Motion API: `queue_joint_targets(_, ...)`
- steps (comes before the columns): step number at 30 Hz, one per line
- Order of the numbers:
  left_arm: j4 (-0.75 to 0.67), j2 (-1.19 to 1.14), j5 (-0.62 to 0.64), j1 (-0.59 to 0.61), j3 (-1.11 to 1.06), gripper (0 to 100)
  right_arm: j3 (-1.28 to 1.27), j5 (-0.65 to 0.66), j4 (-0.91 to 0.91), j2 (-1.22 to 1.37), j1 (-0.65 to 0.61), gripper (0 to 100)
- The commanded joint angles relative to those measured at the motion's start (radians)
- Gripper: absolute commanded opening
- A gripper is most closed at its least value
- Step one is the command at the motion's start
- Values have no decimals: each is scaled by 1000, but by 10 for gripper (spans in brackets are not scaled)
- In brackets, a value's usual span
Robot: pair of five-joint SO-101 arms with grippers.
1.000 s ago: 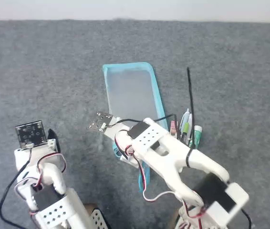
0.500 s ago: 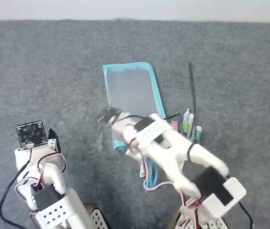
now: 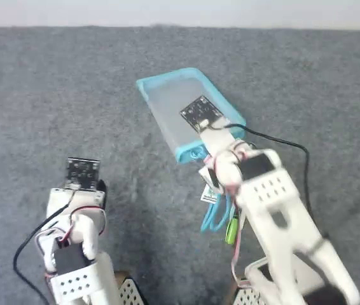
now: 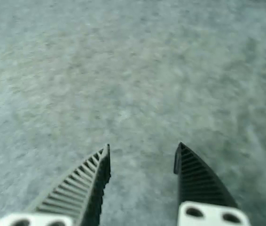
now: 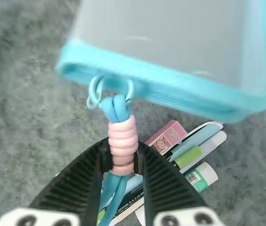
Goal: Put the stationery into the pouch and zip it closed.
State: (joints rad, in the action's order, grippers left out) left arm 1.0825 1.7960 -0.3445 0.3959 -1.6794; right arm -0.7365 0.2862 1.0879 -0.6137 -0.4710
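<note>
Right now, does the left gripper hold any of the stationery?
No: in the left wrist view the left gripper is open, with nothing but the grey table between its fingers.

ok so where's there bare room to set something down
Free: the grey mat left of the pouch, ahead of the open left gripper. Crowded: the pouch's near end, where the right gripper grips the strap by the stationery.

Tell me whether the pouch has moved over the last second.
Yes. The pouch has pivoted about its far left corner, its strap end swinging rightward and closer to the far edge of the mat.
</note>
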Motion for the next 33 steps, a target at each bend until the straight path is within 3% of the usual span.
queue_joint_targets(1,87,9,-26,-80,154,213,-15,-11,16,-177,-51,6)
queue_joint_targets(7,118,-52,-44,-192,337,241,-34,-2,16,-205,-104,6)
queue_joint_targets(13,28,-499,38,-209,550,283,-34,32,28,-220,-165,6)
queue_joint_targets(19,-2,-867,160,-397,754,284,-35,31,33,-217,-148,6)
queue_joint_targets(23,-61,-868,229,-496,716,284,-68,-6,24,-226,-111,6)
queue_joint_targets(28,-204,-804,264,-489,588,283,-187,-32,-110,-275,-104,6)
queue_joint_targets(33,-198,-769,301,-453,572,285,-242,-72,-134,-389,-97,6)
